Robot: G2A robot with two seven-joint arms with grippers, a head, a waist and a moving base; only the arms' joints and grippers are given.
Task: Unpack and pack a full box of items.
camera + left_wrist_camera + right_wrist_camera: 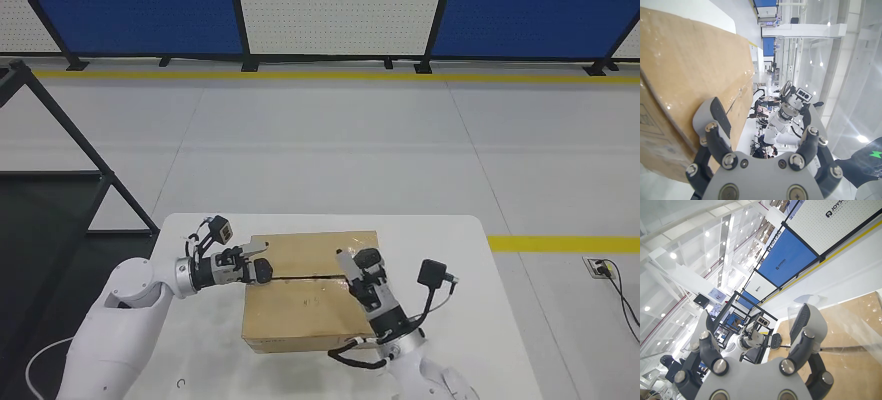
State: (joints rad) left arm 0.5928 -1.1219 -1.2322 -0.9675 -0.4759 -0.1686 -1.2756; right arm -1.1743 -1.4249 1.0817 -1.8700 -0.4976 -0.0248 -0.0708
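A closed cardboard box (300, 305) is seen on the white surface (200, 345), its two top flaps met at a dark seam (305, 274). The left pincer (262, 270) is held at the box's left edge by the seam, jaws spread wide and nothing gripped, one finger (719, 113) set close over the top face. The right pincer (352, 262) is poised above the seam's right end, likewise wide apart and empty, with loose clear tape (804, 298) raised beside one finger.
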